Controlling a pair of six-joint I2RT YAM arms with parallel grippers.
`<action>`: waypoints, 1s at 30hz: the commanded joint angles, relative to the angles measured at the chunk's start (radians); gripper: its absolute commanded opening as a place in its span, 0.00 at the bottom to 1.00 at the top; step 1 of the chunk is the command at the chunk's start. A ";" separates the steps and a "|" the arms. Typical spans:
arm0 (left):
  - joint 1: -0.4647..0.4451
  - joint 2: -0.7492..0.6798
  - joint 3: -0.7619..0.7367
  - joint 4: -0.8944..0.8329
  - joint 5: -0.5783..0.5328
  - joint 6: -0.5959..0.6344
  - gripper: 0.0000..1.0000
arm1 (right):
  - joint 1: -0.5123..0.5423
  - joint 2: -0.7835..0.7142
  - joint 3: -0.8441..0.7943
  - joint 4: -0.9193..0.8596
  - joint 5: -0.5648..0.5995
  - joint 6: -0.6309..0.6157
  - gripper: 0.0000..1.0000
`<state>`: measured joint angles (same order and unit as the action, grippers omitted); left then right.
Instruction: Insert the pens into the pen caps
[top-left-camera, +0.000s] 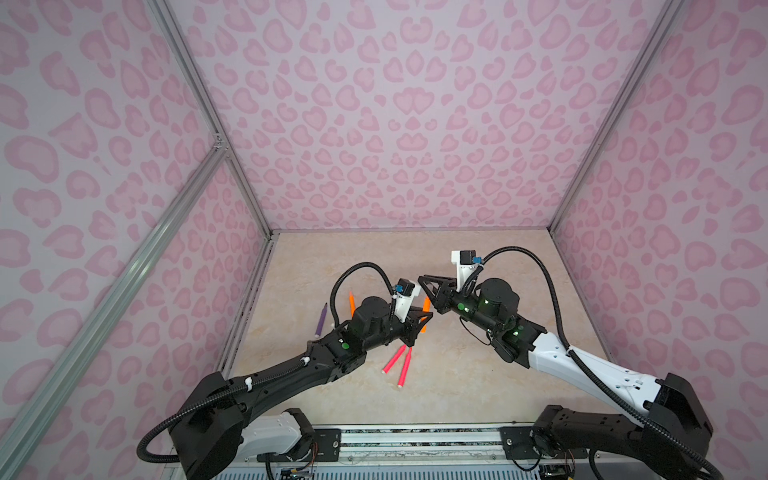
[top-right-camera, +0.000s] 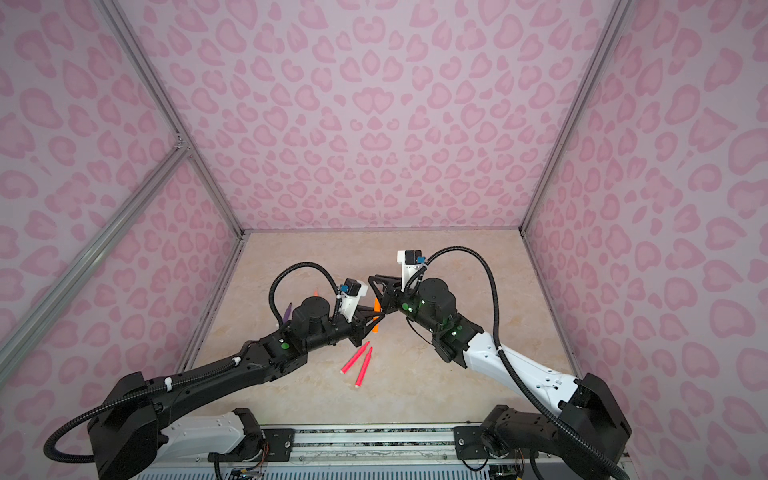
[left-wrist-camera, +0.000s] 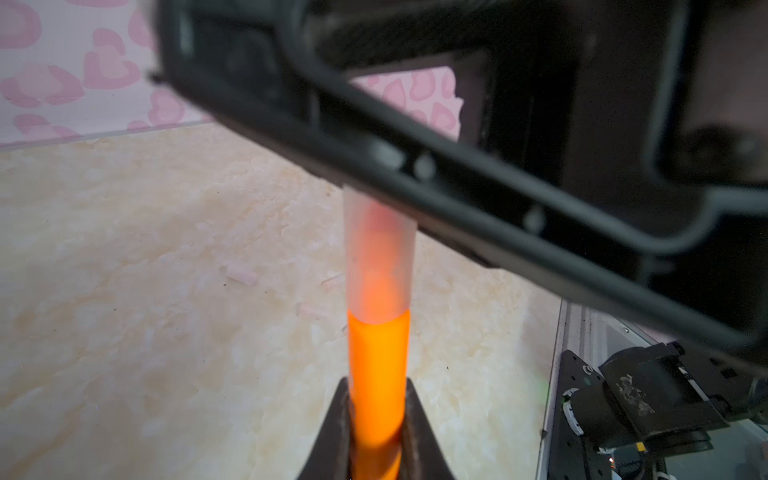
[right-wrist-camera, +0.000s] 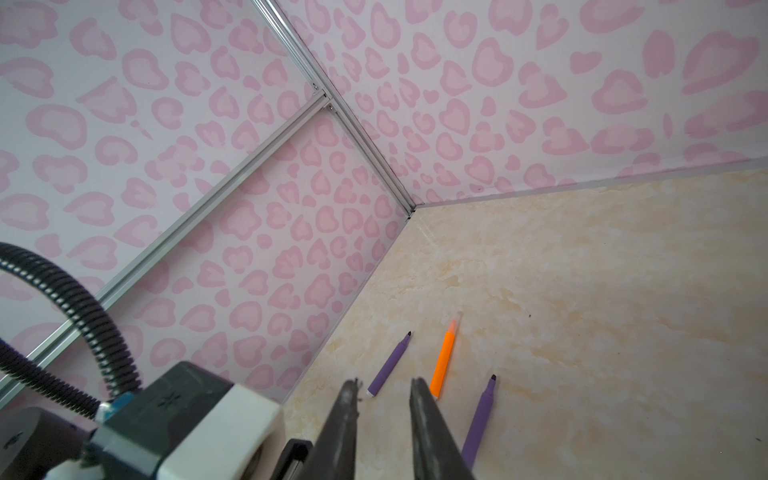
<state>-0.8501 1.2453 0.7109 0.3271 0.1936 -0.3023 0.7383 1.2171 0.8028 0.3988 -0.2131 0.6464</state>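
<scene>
An orange pen (left-wrist-camera: 378, 365) is gripped by the left gripper (left-wrist-camera: 376, 419), whose jaws are clamped tight on the barrel. It is held above the middle of the worktop (top-left-camera: 478, 374). A clear pen cap (left-wrist-camera: 379, 266) is seen over the pen's tip, its rim meeting the orange barrel. The cap's far end is hidden behind one side of the right gripper (right-wrist-camera: 384, 386). In the right wrist view those jaws are seen a narrow gap apart with nothing between them, so the cap is judged to be pressed from its end, not pinched.

The step in hand is judged to be the seating of this cap. It is best done with the push directed straight along the pen's axis, so that the cap is not cocked sideways and the barrel is not slid back through the left jaws. A firm left grip is called for. Whether the cap is fully home cannot be told.

Two pink-red pens (top-left-camera: 394, 358) lie uncapped near the front middle. Two purple pens (right-wrist-camera: 388, 365) and a second orange pen (right-wrist-camera: 445, 357) lie toward the left edge. Faint loose caps (left-wrist-camera: 241, 274) are seen on the worktop beyond the held pen.
</scene>
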 joint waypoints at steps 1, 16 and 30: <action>-0.001 0.005 0.012 0.010 -0.010 0.012 0.03 | 0.003 0.001 0.007 -0.016 -0.022 -0.004 0.13; 0.003 -0.009 0.007 0.024 0.007 -0.010 0.03 | 0.014 0.024 -0.016 -0.010 -0.132 -0.075 0.01; 0.062 -0.012 -0.012 0.077 0.127 -0.073 0.04 | 0.022 -0.057 -0.064 -0.157 -0.150 -0.244 0.00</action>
<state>-0.8066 1.2411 0.7002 0.2878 0.3569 -0.3199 0.7528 1.1683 0.7757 0.3088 -0.2737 0.4232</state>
